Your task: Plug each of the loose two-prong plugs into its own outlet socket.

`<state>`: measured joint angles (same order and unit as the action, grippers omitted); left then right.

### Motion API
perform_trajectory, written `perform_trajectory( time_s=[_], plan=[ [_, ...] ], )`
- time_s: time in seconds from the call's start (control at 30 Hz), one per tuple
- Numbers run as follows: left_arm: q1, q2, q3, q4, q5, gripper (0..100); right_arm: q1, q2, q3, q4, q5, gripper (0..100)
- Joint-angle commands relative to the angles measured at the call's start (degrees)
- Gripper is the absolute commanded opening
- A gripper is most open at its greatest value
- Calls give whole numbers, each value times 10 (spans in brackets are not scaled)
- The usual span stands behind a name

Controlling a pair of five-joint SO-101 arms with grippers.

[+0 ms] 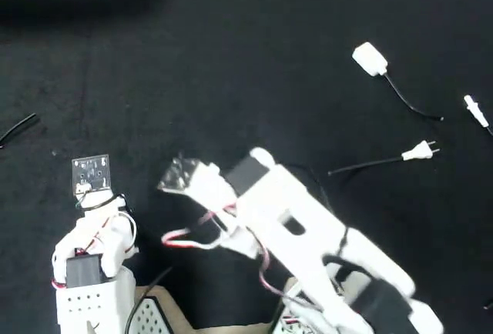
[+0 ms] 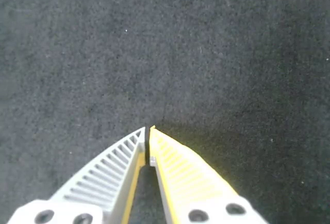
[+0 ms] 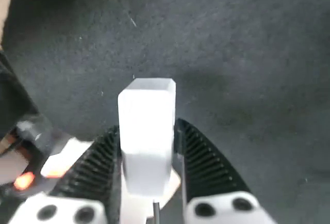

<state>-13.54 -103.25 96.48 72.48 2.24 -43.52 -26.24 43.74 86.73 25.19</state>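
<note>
Two arms stand at the near edge of your black table (image 1: 231,57). Your right arm (image 1: 308,234), the larger shape from above, extends toward the table's middle. Its gripper (image 3: 147,127) is clamped on a white block (image 3: 147,105), with black fingers (image 3: 98,157) pressing both sides and the block jutting past their tips. Your left gripper (image 2: 149,129) sits toward the near left corner, tips pinched together above bare cloth.

Toward the far right corner lies a white housing (image 1: 370,58), its black cord trailing toward the right edge. The plug (image 1: 420,150) lies well apart from it, near the right edge, prongs pointing at that edge and cord running back toward the middle. Between them, at the right edge itself, is a small white piece (image 1: 476,111), too small to identify.
</note>
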Motion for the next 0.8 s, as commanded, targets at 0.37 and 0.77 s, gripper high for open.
perform_trajectory(
  time_s=[0.37,0.77],
  plan=[
    [0,-5,10,4,-3,30,-11,-95,58,-58,14,381],
    [0,-5,10,4,-3,30,74,-95,111,-57,131,382]
  ],
)
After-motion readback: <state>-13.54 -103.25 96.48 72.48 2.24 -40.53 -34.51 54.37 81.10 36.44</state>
